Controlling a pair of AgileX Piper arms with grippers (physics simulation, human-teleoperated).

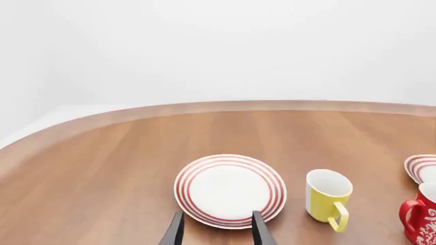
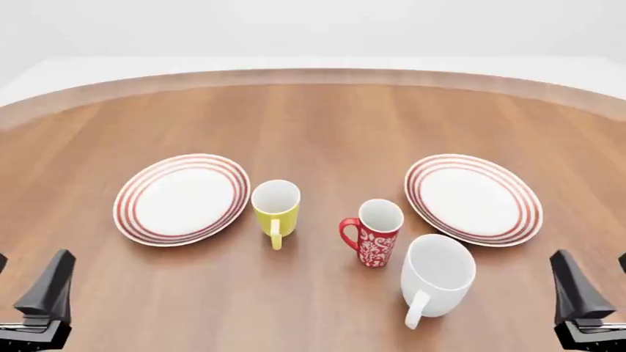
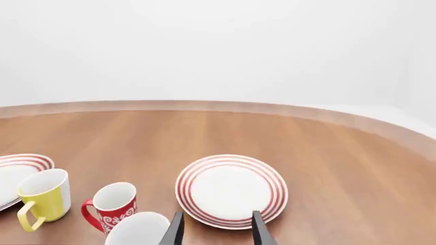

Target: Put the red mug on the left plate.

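Left gripper (image 2: pixel 44 297) sits at the near left corner of the front view, fingers spread with clear air between them in its wrist view, holding nothing. Right gripper (image 2: pixel 577 297) mirrors it at the near right corner, also spread and empty. Outward from the left gripper: the left plate (image 2: pixel 182 198) lies straight ahead and is bare. Past it toward centre stands the yellow mug (image 2: pixel 275 210), just beside the plate's inner rim, then the red mug (image 2: pixel 374 232), a little right of the table's midline. So from the left hand the red mug lies forward and well to the right, with the yellow mug near the path between mug and plate. From the right hand it lies forward and to the left, but the white mug (image 2: pixel 435 277) stands just beside it on the near right side and partly blocks that approach. Judgement: the right arm looks slightly nearer, though the drop-off is on the left arm's side, so either could take it. The red mug stands upright, long axis vertical, mouth up, handle pointing toward the left and slightly toward the arms, i.e. roughly at the yellow mug. A grasp from above on the rim or a side grasp across the body both look open. The right plate (image 2: pixel 474 198) is beyond the red mug to the right and plays no part.
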